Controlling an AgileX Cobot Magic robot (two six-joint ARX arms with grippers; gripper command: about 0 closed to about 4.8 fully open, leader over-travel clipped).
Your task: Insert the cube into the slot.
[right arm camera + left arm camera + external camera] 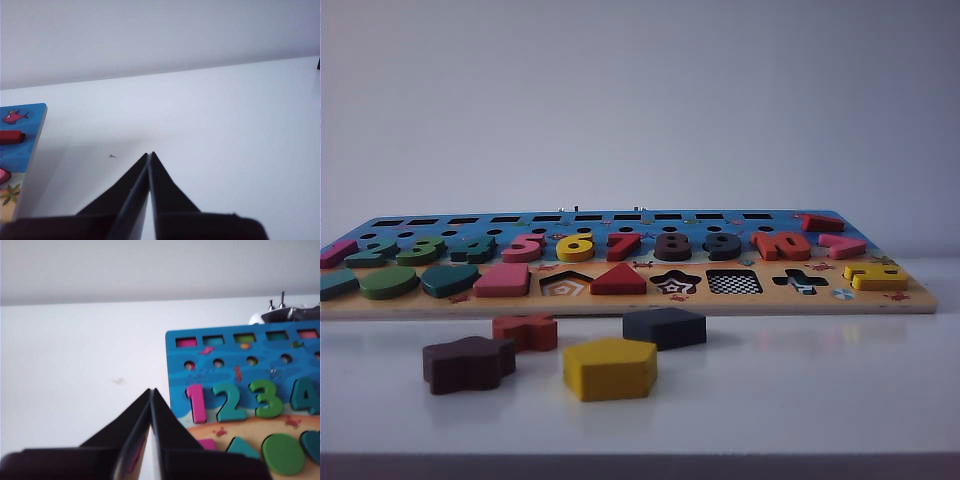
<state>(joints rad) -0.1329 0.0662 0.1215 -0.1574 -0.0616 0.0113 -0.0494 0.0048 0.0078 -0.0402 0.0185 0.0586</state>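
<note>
On near table, cube point(664, 327) lies among look-alike blocks; both jaw pairs closed, empty. We risk left gripper point(151, 390) or right gripper point(150, 154) grabbing yellow pentagon point(610, 368), or cube jamming askew in slot point(734, 282).

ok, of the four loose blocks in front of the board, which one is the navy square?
The cube, rightmost and closest to the board; the others are red, brown and yellow.

White table point(880, 380): board point(920, 298), 4 blocks.

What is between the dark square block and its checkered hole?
In the exterior view, only bare table and the puzzle board's front edge lie between the cube and the slot.
</note>
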